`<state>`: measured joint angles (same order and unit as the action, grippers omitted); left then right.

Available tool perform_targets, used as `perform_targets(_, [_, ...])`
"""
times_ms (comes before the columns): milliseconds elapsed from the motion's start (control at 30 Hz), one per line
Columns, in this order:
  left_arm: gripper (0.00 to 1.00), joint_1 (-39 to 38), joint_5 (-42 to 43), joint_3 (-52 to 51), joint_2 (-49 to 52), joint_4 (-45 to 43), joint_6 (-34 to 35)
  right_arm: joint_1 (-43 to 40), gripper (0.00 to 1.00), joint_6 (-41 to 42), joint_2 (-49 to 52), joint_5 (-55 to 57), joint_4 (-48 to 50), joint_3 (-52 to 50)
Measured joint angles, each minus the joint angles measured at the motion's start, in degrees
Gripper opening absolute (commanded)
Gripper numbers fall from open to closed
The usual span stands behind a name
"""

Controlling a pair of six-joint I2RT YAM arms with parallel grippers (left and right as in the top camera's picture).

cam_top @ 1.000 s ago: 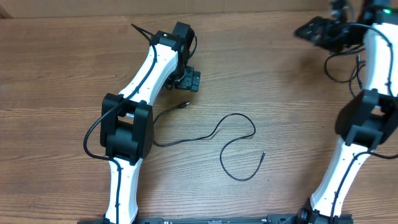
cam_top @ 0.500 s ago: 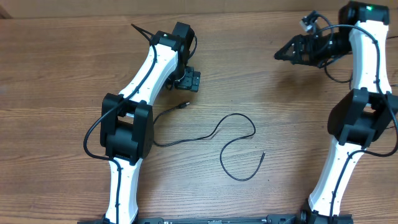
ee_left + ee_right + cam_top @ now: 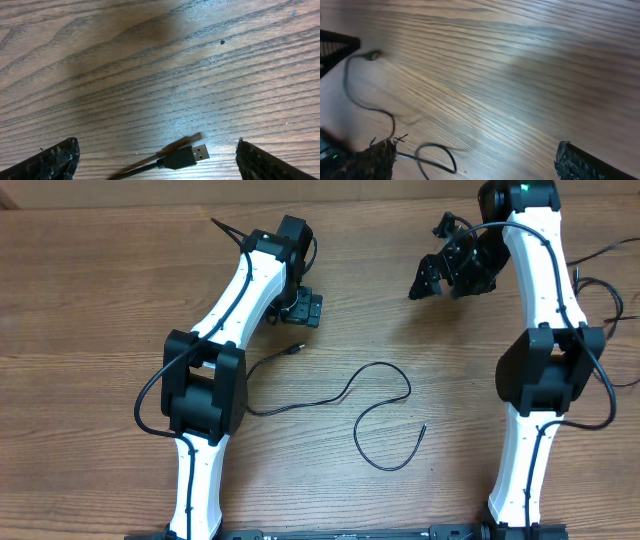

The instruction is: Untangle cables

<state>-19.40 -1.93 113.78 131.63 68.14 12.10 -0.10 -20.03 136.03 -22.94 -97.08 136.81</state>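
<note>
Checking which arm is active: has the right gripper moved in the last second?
Yes. The right gripper has swung left and toward the table's front edge, nearing the cable, which lies unmoved.

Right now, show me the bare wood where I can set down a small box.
Bare wood: the far-left strip beside the white-and-black left arm; the upper middle between that arm and the white-and-black right arm; the near edge below the thin black cable. Crowded: the centre, where the cable winds.
</note>
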Motion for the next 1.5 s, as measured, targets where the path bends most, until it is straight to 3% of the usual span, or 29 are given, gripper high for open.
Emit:
perform_targets(367, [1.0, 0.0, 0.0, 0.0, 0.0, 0.0, 0.0, 1.44, 1.0, 4.39, -21.86, 6.56, -0.15, -13.55])
perform_targets(567, [1.0, 0.0, 0.0, 0.0, 0.0, 0.02, 0.0, 2.05, 1.0, 4.76, -25.86, 4.22, 1.29, -23.37])
perform_targets(867, [1.0, 0.0, 0.0, 0.0, 0.0, 0.04, 0.0, 10.62, 1.0, 2.4, -25.7, 3.08, 20.5, -45.33])
perform_targets(1133, [1.0, 0.0, 0.0, 0.0, 0.0, 0.02, 0.0, 17.88, 0.98, 0.37, -25.7, 2.29, 34.49, -58.8])
perform_targets(1167, [1.0, 0.0, 0.0, 0.0, 0.0, 0.0, 0.0, 18.36, 0.84, 0.24, -25.7, 2.14, 36.24, -60.33])
perform_targets(1200, [0.99, 0.0, 0.0, 0.0, 0.0, 0.0, 0.0, 18.84, 0.57, 0.24, -25.7, 1.86, 38.1, -62.03])
perform_targets(1233, [0.99, 0.0, 0.0, 0.0, 0.0, 0.02, 0.0, 19.12, 0.37, 0.26, -25.7, 1.44, 39.71, -63.45])
perform_targets(1267, [1.0, 0.0, 0.0, 0.0, 0.0, 0.0, 0.0, 19.45, 0.04, -0.02, -25.7, 0.61, 41.99, -65.4])
perform_targets(1500, [1.0, 0.0, 0.0, 0.0, 0.0, 0.0, 0.0, 19.61, 0.04, 0.11, -25.7, -3.08, 45.44, -68.81])
